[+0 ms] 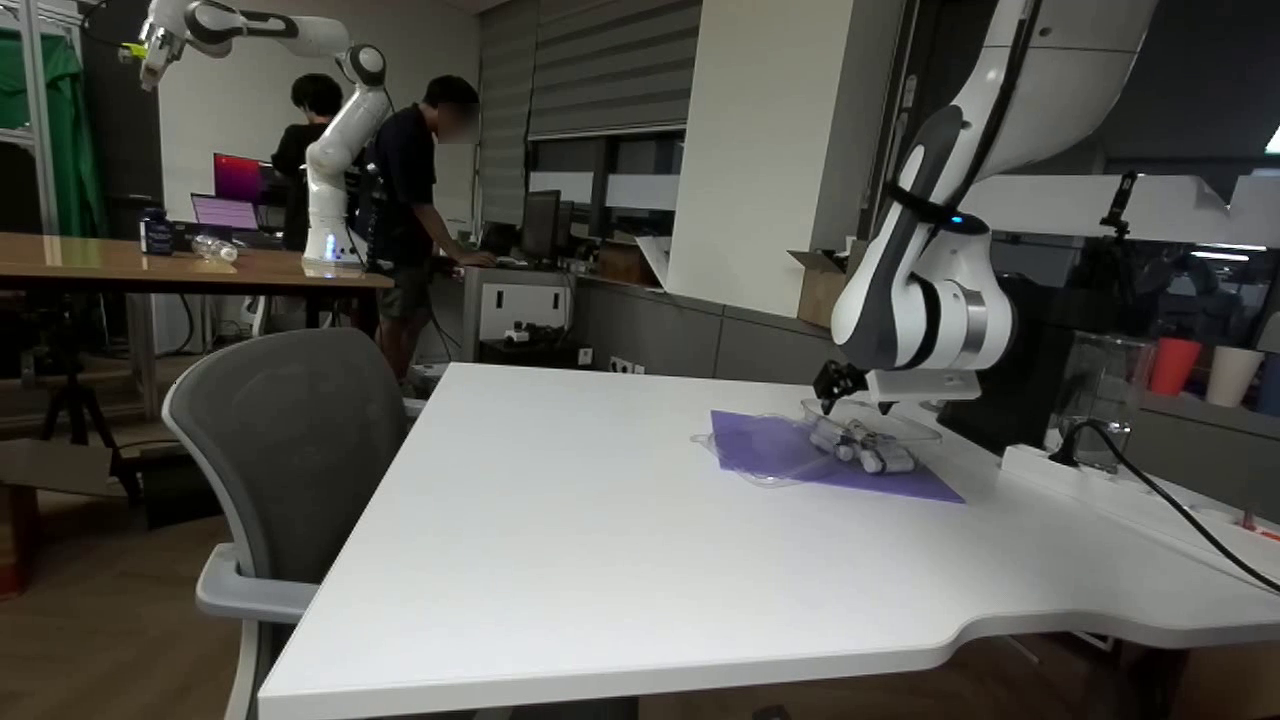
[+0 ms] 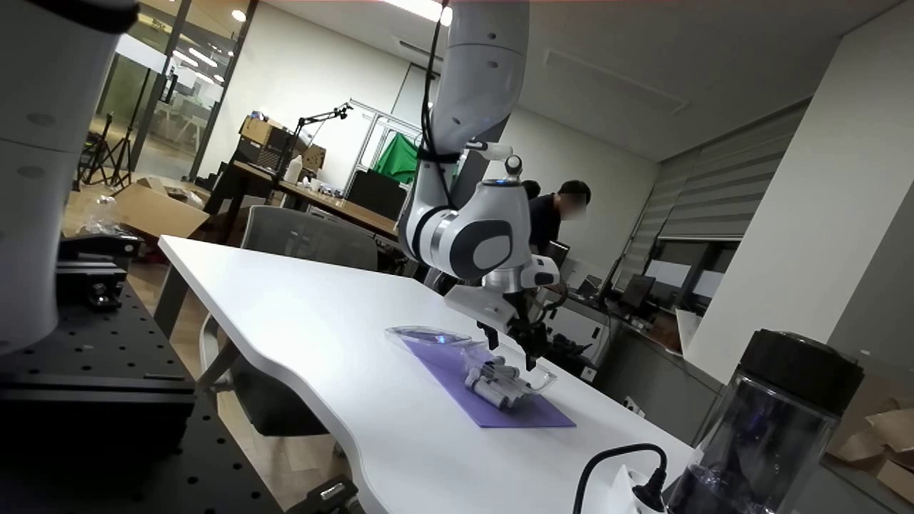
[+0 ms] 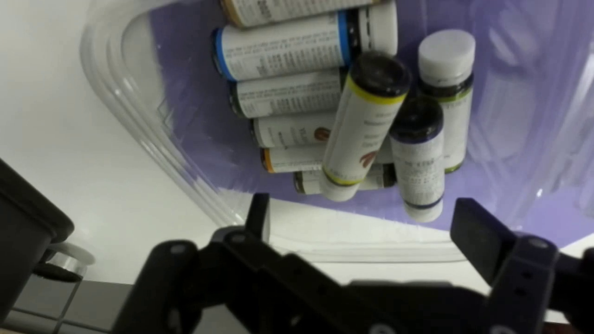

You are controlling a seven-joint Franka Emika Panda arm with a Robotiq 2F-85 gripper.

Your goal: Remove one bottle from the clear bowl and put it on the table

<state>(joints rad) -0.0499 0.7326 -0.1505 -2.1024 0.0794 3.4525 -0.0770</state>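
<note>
the bowl (image 3: 158, 150), see-through, sits on a cloth (image 2: 450, 375) upon the bench (image 1: 600, 540). inside it, bottles (image 3: 283, 51) lie in a row; in the wrist view, a yellow-banded bottle (image 3: 364, 130) slants across them, and a dark-banded bottle (image 3: 417, 167) lies just beside it. the claw (image 3: 362, 218), jaws wide apart, hangs over the bowl.

The room looked like a robotics lab: one robot arm (image 1: 895, 310) hung over the near white table (image 1: 600, 560), a far robot arm (image 1: 345, 140) stood on a wooden desk (image 1: 100, 258), and a mesh chair (image 1: 290, 440) (office-style) sat at left.
</note>
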